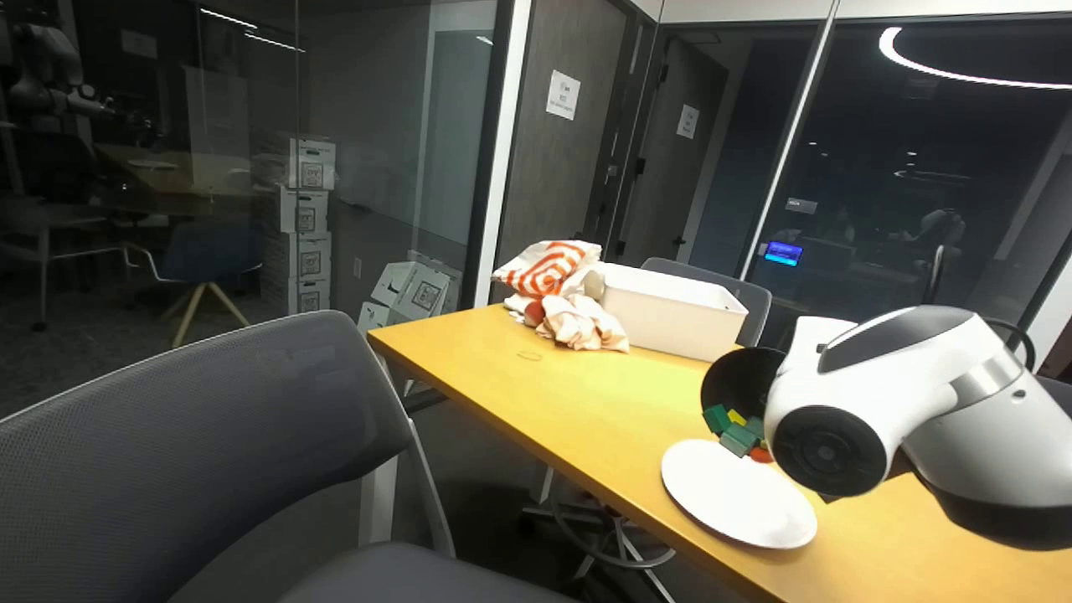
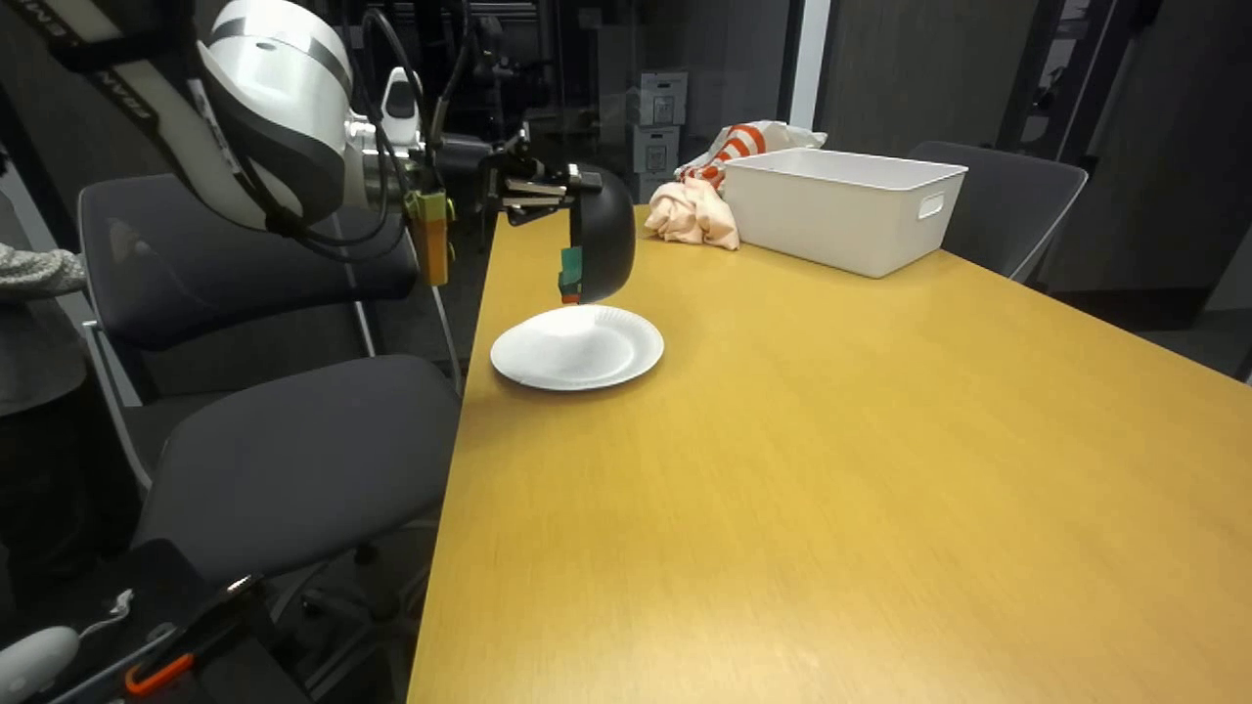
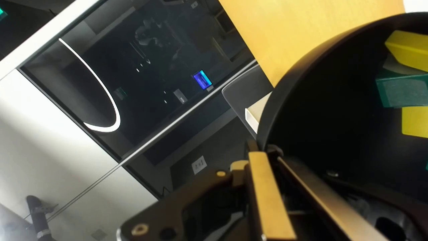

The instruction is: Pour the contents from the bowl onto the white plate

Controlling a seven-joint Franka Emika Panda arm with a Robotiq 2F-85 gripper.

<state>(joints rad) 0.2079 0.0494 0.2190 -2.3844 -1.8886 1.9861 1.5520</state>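
Fingers (image 3: 270, 192) pinch the bowl (image 2: 610, 235) by its rim; it's tipped sideways near the white plate (image 2: 577, 354), contents (image 1: 737, 438) at its lower lip. Looks light, stiff, maybe slick: rim's the best hold

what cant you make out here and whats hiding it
- Blocks: full count; wrist view's right edge cuts some off, the bowl hides most in an exterior view.
- Gripper: mostly behind the arm in an exterior view.
- Box: bottom, behind its near wall in both exterior views.
- Door signs: print too small in an exterior view.
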